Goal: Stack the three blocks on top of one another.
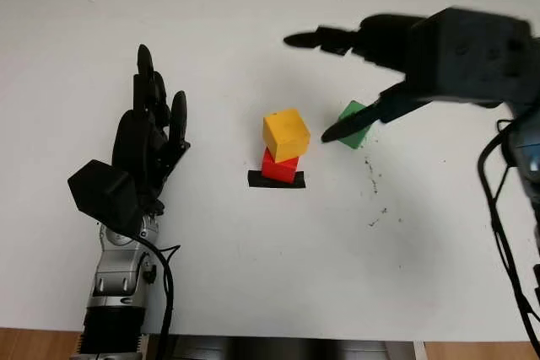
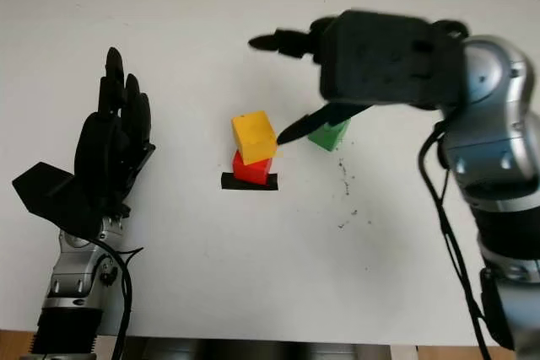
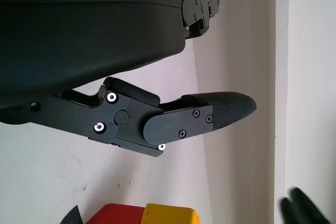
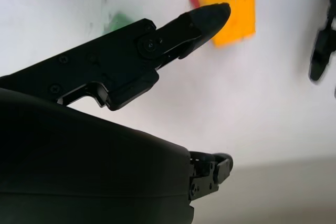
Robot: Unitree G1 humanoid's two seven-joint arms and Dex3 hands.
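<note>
White table (image 1: 253, 292) before us carries a yellow block (image 1: 285, 134), turned slightly askew, atop a red block (image 1: 281, 166) just left of our open right hand (image 1: 354, 82), a green block (image 1: 354, 124) below its fingers, our open left hand (image 1: 148, 137) well apart.

A lab test setup: a bare white counter (image 1: 253, 292) against a plain wall, a black tape marker (image 1: 276, 180) beside the fingers (image 1: 337, 130), exposed robot cabling (image 1: 498, 208).
</note>
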